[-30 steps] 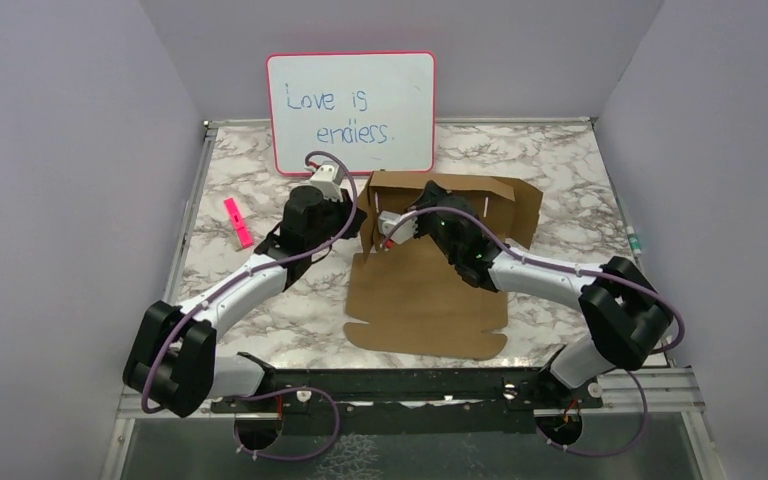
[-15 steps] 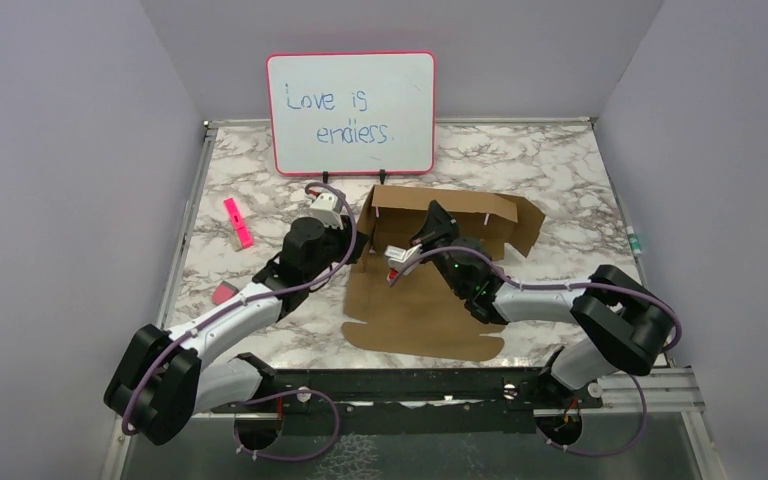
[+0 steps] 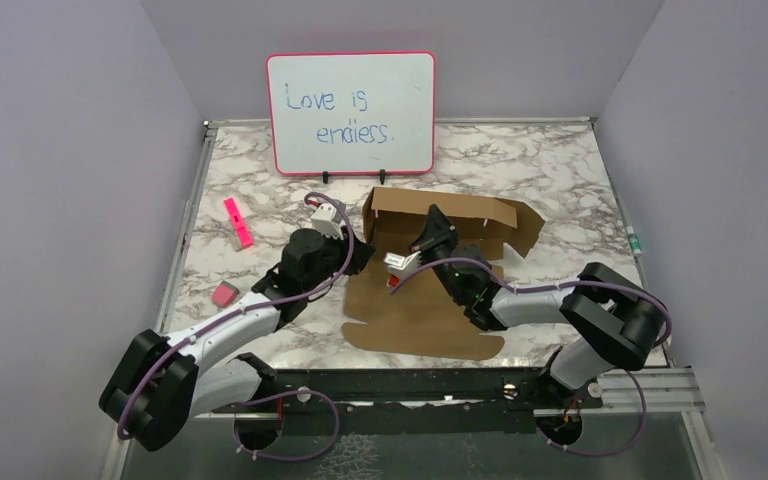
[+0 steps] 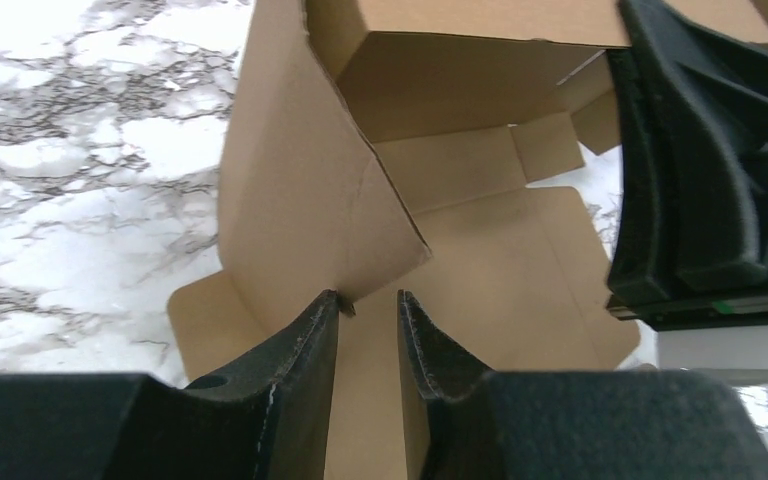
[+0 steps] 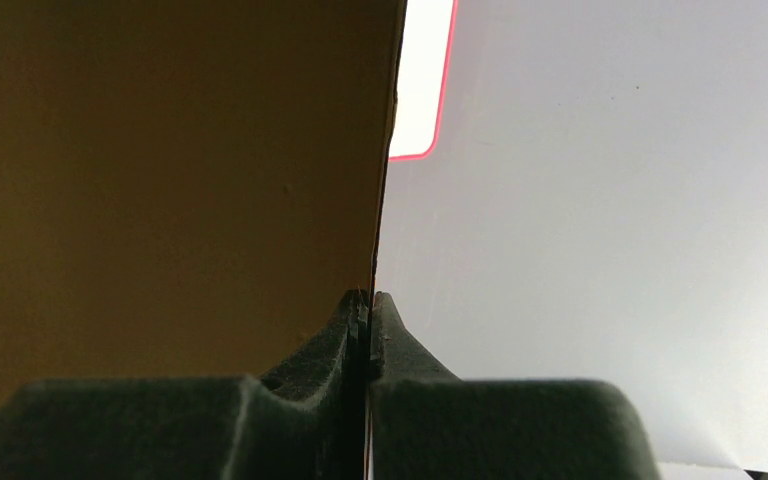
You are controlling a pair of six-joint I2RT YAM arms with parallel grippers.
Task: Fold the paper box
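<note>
The paper box [image 3: 425, 305] is brown cardboard, its base flat on the marble table and its back and left walls standing up. My left gripper [image 3: 360, 252] sits just off the left wall. In the left wrist view this gripper [image 4: 368, 297] is open by a narrow gap, and the tip of a corner flap of the paper box [image 4: 300, 180] touches its left fingertip. My right gripper [image 3: 433, 222] reaches into the box from the near side. Seen from the right wrist, that gripper [image 5: 370, 293] is shut on the thin edge of an upright panel of the paper box [image 5: 160, 180].
A pink-framed whiteboard [image 3: 351, 112] stands at the back, and the whiteboard [image 5: 422, 80] also shows past the panel. A pink marker [image 3: 238, 222] and a pink eraser [image 3: 224, 294] lie on the table to the left. A small green thing [image 3: 635, 240] sits at the right edge.
My left gripper has let go of the box's left wall, opened a little and moved toward the near side. The right gripper has come nearer with its panel. The eraser is now uncovered.
</note>
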